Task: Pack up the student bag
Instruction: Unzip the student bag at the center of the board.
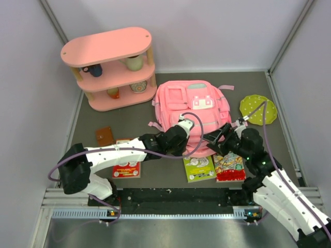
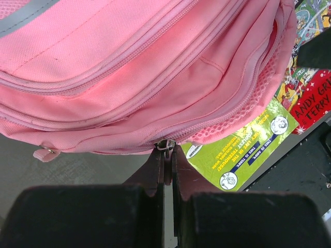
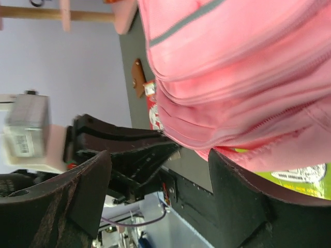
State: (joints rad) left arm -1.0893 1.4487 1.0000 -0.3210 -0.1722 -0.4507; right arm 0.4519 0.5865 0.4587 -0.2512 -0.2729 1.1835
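Note:
The student bag (image 1: 192,111) is a pink backpack lying flat in the middle of the table. My left gripper (image 2: 166,151) is shut on the metal zipper pull (image 2: 165,144) at the bag's near edge; from above, the left gripper (image 1: 184,139) sits over the bag's lower left part. My right gripper (image 3: 160,173) stands open at the bag's near right edge (image 3: 243,67), both fingers above the pink fabric, with nothing between the jaws. In the top view the right gripper (image 1: 216,137) points left toward the left one.
A pink three-tier shelf (image 1: 111,67) with cups stands at the back left. A green dotted disc (image 1: 257,108) lies right of the bag. A brown wallet (image 1: 105,136), a red book (image 1: 126,168), a green book (image 1: 199,168) and a colourful book (image 1: 229,166) lie near the front.

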